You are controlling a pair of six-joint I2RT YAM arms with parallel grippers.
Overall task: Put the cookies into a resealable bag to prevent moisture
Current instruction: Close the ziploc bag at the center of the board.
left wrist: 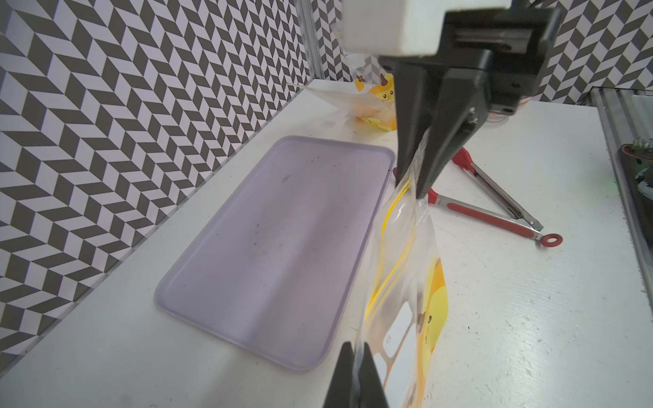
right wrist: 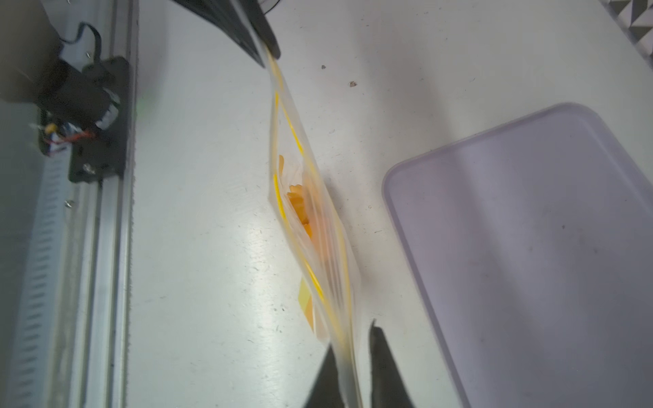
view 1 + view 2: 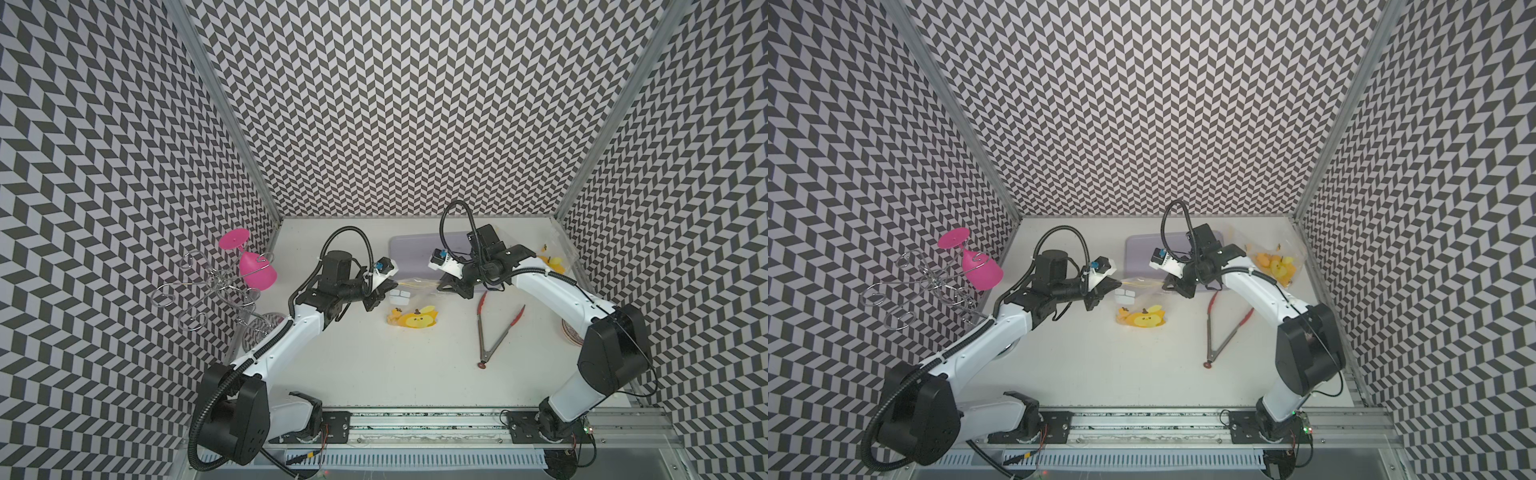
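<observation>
Jaws are pressed together on thin film: the left gripper (image 3: 391, 286) and the right gripper (image 3: 444, 285) each pinch an upper corner of the clear, yellow-zippered resealable bag (image 3: 415, 297), which hangs taut between them. Orange and yellow cartoon prints sit low on it. Behind lies a smooth lavender tray (image 1: 275, 247) with rounded corners. Near it lie steel tongs (image 1: 487, 217) with red grips.

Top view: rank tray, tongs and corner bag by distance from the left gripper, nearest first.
1. tray, just beyond the left gripper, at the back.
2. tongs, mid-table, toward the right arm.
3. corner bag, back right corner.
</observation>
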